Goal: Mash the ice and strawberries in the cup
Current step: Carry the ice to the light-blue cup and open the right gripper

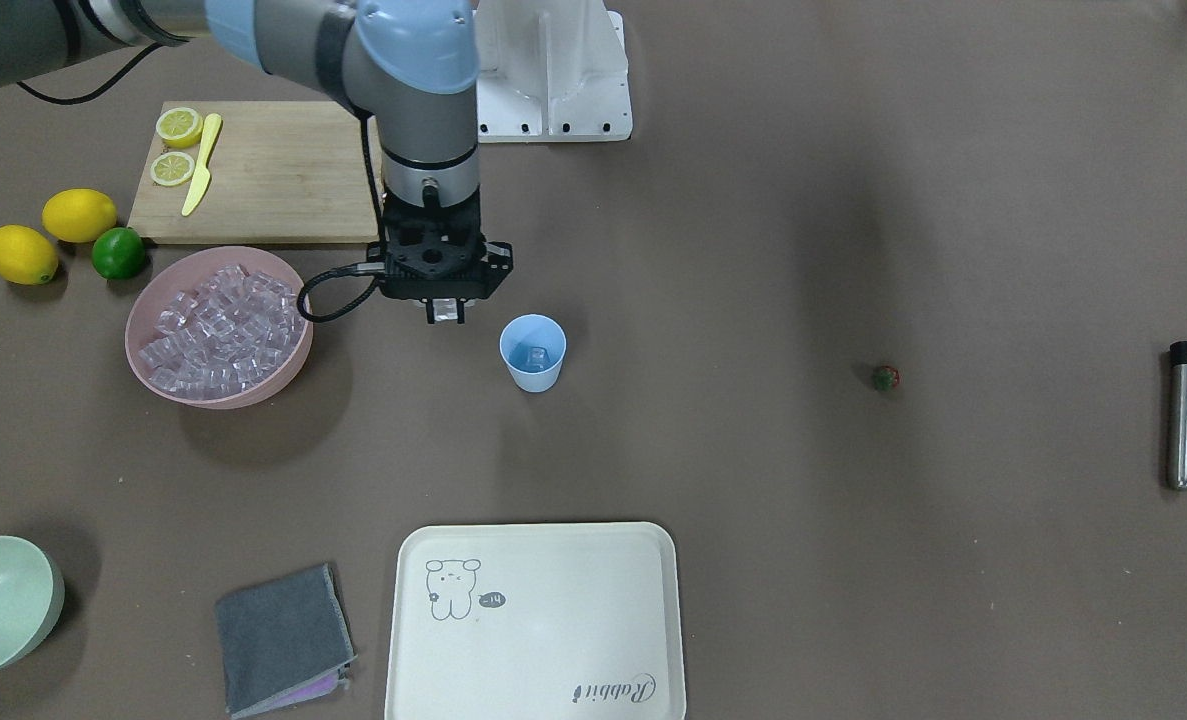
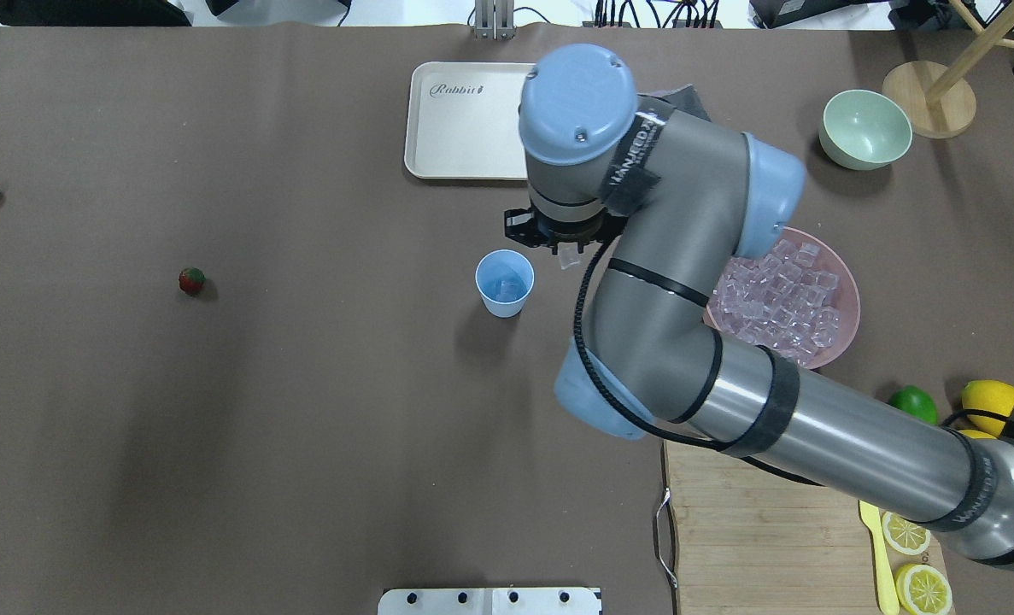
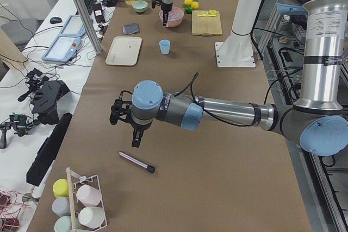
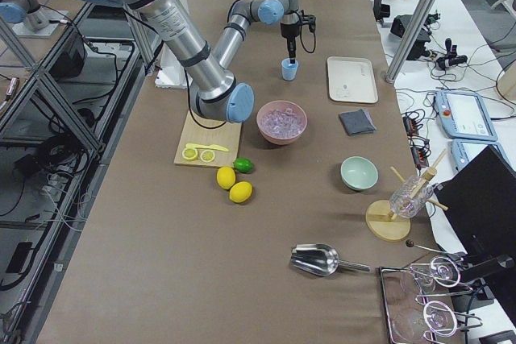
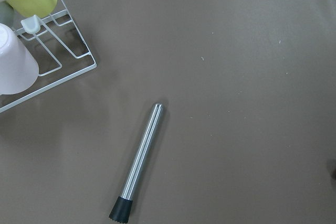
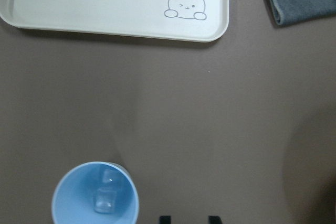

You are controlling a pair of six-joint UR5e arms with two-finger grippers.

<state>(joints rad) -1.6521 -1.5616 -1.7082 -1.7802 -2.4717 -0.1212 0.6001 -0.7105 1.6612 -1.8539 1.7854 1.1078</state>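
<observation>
The light blue cup (image 1: 533, 352) stands mid-table with two ice cubes (image 6: 105, 201) in it; it also shows in the overhead view (image 2: 504, 284). My right gripper (image 1: 444, 312) hangs between the cup and the pink bowl (image 1: 143, 300) of ice (image 1: 218, 322), shut on one clear ice cube (image 2: 568, 254). Its fingertips (image 6: 165, 217) show beside the cup (image 6: 95, 195). The strawberry (image 1: 885, 377) lies alone on the table, far from the cup. My left gripper (image 3: 136, 139) hovers above a steel muddler (image 5: 139, 161); I cannot tell if it is open.
A cream tray (image 1: 593, 560), a grey cloth (image 1: 281, 636) and a pale green bowl (image 1: 3, 600) lie beyond the cup. A cutting board (image 1: 283, 170) holds lemon halves and a yellow knife; two lemons and a lime (image 1: 118, 253) lie beside it. A cup rack (image 5: 47, 61) stands near the muddler.
</observation>
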